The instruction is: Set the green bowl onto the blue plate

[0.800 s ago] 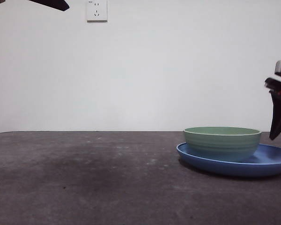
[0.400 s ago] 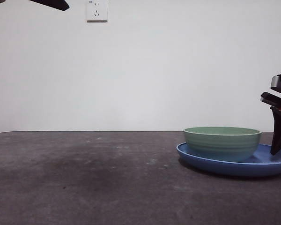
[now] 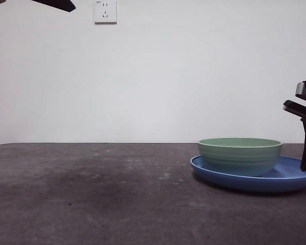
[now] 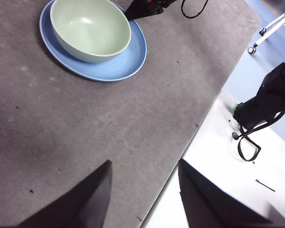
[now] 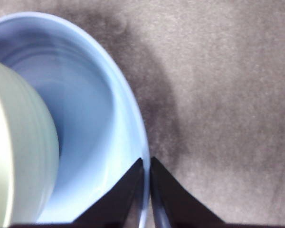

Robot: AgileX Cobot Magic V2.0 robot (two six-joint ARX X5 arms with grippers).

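Bowl [image 3: 239,155] sat in the plate [image 3: 296,178] near the table's right edge, plate not yet lifted. Since half a second ago both had slid slightly left: right gripper [image 5: 146,164], jaws pinched on the plate rim, dragged it. Left gripper [image 4: 142,190], spread and empty, waited high over the table's left side.
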